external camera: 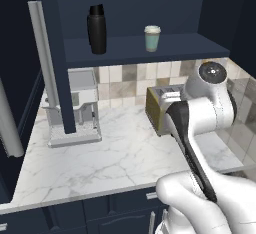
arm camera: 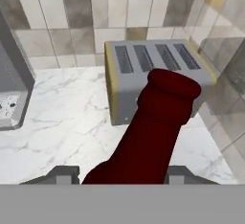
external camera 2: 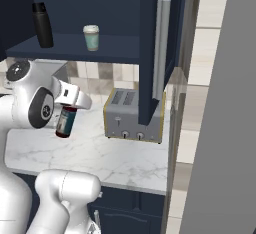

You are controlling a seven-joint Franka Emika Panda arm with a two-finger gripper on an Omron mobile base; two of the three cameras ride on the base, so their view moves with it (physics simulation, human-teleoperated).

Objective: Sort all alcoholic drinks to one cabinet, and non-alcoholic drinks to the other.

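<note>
Big navy cabinet (external camera: 145,48) up top, door swung open, long silver handle (external camera: 42,63) on show. On its shelf, black flask (external camera: 97,29) to the left, teal cup (external camera: 152,38) well apart on the right. Below, marble counter (external camera: 100,163), with a coffee machine (external camera: 75,110) at the left and a toaster (external camera 2: 132,115) at the right. The gripper (arm camera: 122,176) is clamped on the red-brown bottle (external camera 2: 66,121), blue label showing, lifted above the counter just left of the toaster.

Dark red-brown bottle (arm camera: 153,122) with a blue label; matte black flask (external camera: 97,29); pale teal cup (external camera: 152,38) with a white lid; navy cabinet (external camera: 150,53); grey toaster (external camera 2: 134,115) edged in yellow; white grey-veined marble counter (external camera: 110,158); beige, grey and tan tiled backsplash (arm camera: 72,22).
</note>
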